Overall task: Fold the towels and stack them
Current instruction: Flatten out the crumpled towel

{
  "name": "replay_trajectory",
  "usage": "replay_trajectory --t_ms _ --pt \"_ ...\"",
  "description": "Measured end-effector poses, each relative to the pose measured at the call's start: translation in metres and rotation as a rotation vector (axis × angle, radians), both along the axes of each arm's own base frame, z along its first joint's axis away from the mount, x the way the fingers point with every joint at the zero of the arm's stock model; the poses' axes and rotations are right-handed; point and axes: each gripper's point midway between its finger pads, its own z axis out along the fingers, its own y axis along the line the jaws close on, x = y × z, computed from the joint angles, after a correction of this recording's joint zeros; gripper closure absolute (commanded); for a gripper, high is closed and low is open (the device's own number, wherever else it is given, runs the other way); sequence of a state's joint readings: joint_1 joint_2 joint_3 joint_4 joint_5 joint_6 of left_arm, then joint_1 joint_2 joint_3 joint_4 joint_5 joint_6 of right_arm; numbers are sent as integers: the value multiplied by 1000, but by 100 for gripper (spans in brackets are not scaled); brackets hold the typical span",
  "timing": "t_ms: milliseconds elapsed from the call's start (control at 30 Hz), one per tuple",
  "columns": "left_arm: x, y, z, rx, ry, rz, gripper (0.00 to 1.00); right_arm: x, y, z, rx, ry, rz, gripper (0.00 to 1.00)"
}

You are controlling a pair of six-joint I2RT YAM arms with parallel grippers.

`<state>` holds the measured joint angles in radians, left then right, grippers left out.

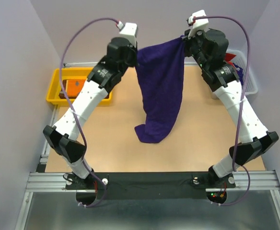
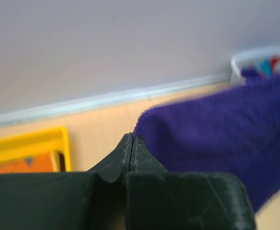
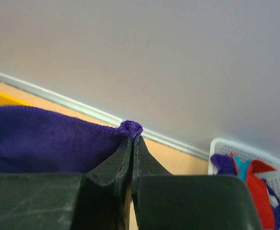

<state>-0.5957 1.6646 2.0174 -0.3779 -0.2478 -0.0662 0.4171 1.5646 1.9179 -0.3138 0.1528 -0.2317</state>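
Note:
A deep purple towel (image 1: 160, 91) hangs in the air above the far middle of the table, stretched between both grippers, its lower end touching the tabletop. My left gripper (image 1: 136, 51) is shut on its left top corner (image 2: 147, 120). My right gripper (image 1: 184, 39) is shut on its right top corner (image 3: 130, 128). An orange towel (image 1: 74, 87) with dark print lies folded in the yellow tray (image 1: 53, 86). A red and teal towel (image 3: 255, 182) lies in the white mesh basket (image 1: 248, 79) with more purple cloth.
The yellow tray stands at the far left of the wooden table (image 1: 111, 143). The white basket stands at the far right, behind my right arm. Grey walls close the table on three sides.

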Motion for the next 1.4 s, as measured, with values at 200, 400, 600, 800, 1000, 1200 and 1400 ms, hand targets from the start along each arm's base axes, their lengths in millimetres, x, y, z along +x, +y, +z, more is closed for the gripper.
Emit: replay_trajectory --t_ms 200,400,600,800,1000,1200,1400 --pt "-20 -14 -78 65 152 -51 100 6 0 -37 -34 83 -15 99" --pt "-53 15 34 -21 -101 -55 100 -11 -5 -8 -26 17 0 100" --pt "-122 50 160 -122 -415 -137 100 -53 0 51 4 -126 121 100" --pt "-179 65 180 -114 -521 -260 100 -133 -3 114 37 -312 280 99" --pt "-216 67 181 -113 -567 -372 100 -195 -8 139 48 -410 394 100" --pt "-247 72 198 -131 -633 -448 100 -217 -4 151 62 -445 464 100" --pt "-263 77 218 -175 -679 -472 100 -217 2 168 83 -464 500 100"
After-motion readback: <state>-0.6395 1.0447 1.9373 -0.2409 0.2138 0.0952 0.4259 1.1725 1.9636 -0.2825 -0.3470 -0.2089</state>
